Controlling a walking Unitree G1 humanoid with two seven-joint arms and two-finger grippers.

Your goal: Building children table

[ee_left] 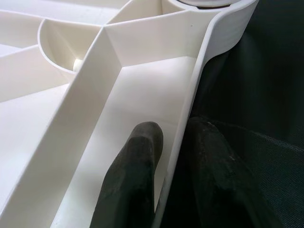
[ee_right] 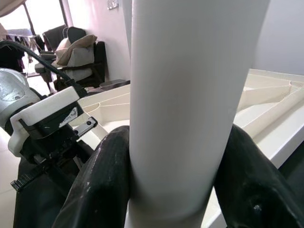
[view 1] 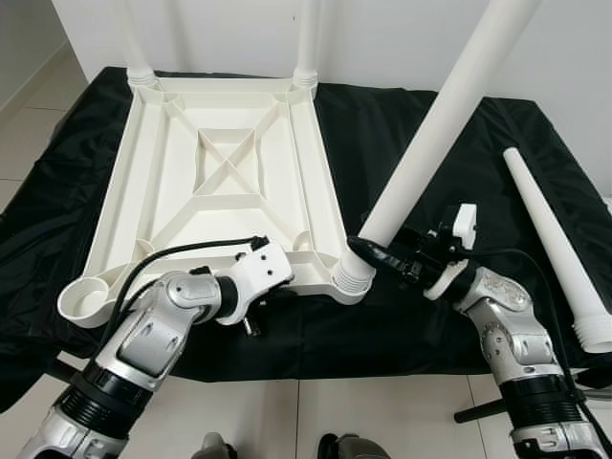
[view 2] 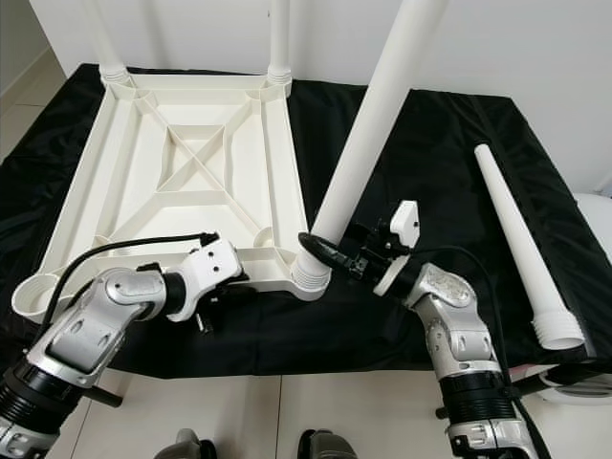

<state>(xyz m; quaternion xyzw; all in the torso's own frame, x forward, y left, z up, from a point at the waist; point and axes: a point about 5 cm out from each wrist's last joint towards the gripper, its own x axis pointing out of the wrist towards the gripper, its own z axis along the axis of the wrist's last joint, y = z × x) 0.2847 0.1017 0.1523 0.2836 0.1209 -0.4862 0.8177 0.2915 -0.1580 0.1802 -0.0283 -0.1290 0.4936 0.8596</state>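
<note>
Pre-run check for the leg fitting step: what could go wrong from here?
1. The leg leans off vertical at the near corner socket; it may bind or pop out.
2. The left gripper pinches only the thin rim of the tabletop; it could slip.
3. The loose leg lies near the cloth's edge; it may roll off.

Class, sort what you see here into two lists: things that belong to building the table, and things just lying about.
Belongs to the job:
- upturned white tabletop
- held leg
- spare leg
- left end effector
- right end effector

Just lying about:
- black cloth
- chairs
</note>
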